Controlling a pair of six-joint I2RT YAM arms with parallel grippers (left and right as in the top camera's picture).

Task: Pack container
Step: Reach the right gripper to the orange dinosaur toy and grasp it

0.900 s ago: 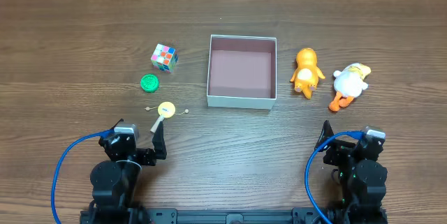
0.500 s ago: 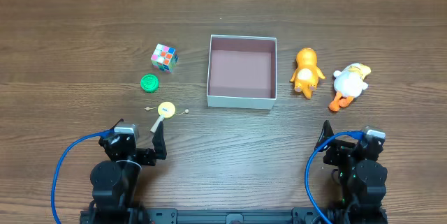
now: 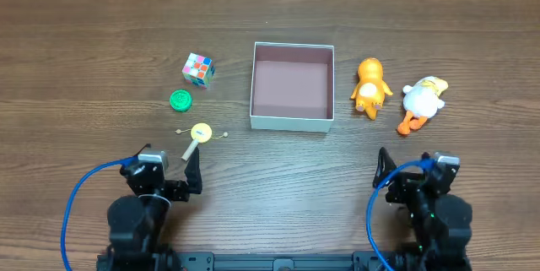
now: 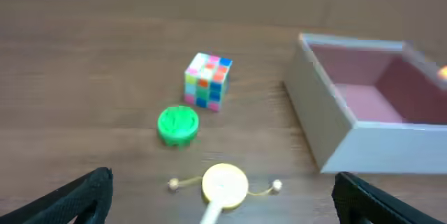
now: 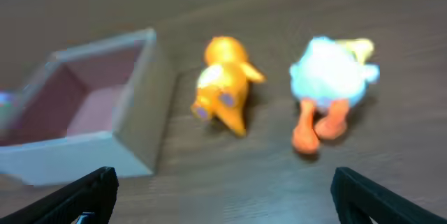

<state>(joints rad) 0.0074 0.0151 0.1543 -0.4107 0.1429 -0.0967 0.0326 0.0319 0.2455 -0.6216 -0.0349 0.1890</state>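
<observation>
The container [image 3: 291, 120] is a square white box with a pinkish-brown inside, empty, at the table's middle; it also shows in the left wrist view [image 4: 335, 123] and the right wrist view [image 5: 133, 144]. Left of it lie a colourful cube [image 3: 198, 69], a green disc [image 3: 180, 100] and a yellow rattle drum [image 3: 200, 133]. Right of it lie an orange plush animal and a white duck [image 3: 422, 102]. My left gripper [image 3: 187, 174] is open and empty just below the rattle drum. My right gripper [image 3: 384, 174] is open and empty, below these two toys.
Blue cables [image 3: 76, 208] loop beside both arm bases at the near edge. The wooden table [image 3: 101, 18] stretches to the far edge.
The right arm has shifted slightly left and turned; its wrist view is blurred. The left arm and all toys are unmoved.
</observation>
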